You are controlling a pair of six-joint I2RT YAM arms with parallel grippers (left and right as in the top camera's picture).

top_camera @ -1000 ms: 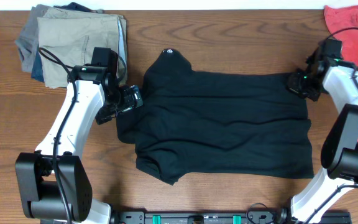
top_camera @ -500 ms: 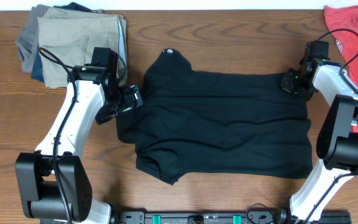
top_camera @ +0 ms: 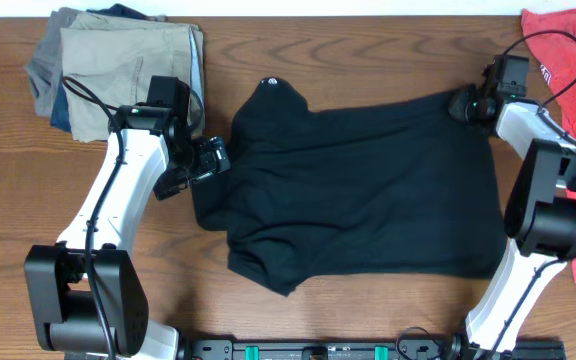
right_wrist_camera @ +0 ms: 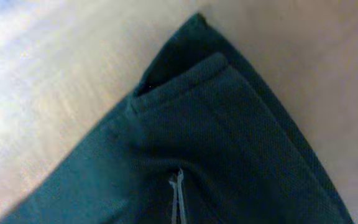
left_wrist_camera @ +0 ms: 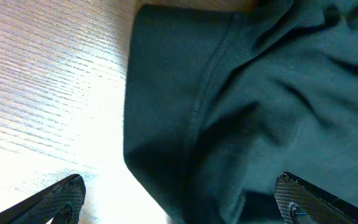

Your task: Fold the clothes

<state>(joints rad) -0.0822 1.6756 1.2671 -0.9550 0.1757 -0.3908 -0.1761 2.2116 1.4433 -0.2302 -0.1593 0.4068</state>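
Black garment (top_camera: 358,190), from overhead: spread across the middle of the table (top_camera: 368,50), small white logo (top_camera: 269,83) at its far left corner, near left part bunched and rumpled, so by the look of it not flat enough for a clean fold. Well apart from the folded trousers (top_camera: 118,60) at the far left and from the red shirt (top_camera: 568,40) at the far right. Left claw (top_camera: 213,160) at the cloth's left edge. Right claw (top_camera: 465,104) at the far right corner, that corner drawn out to a point toward it, probably kept taut to square the cloth before folding. From the left wrist: left claw (left_wrist_camera: 182,202) spread as wide as it goes, one fingertip well above bare table (left_wrist_camera: 48,81), the other over the black garment (left_wrist_camera: 266,93), straddling the edge and its stitched hem (left_wrist_camera: 210,81). Nothing pinched, no clear contact; probably poised to come down on that edge. From the right wrist: a hemmed corner of the black garment (right_wrist_camera: 216,137) filling most of the view, blurred wood of the table (right_wrist_camera: 55,74) behind. Fingers hard to make out, only a thin pale line low in the middle. Right claw fully closed and, going by the stretched corner seen from overhead, clamped on the fabric there.
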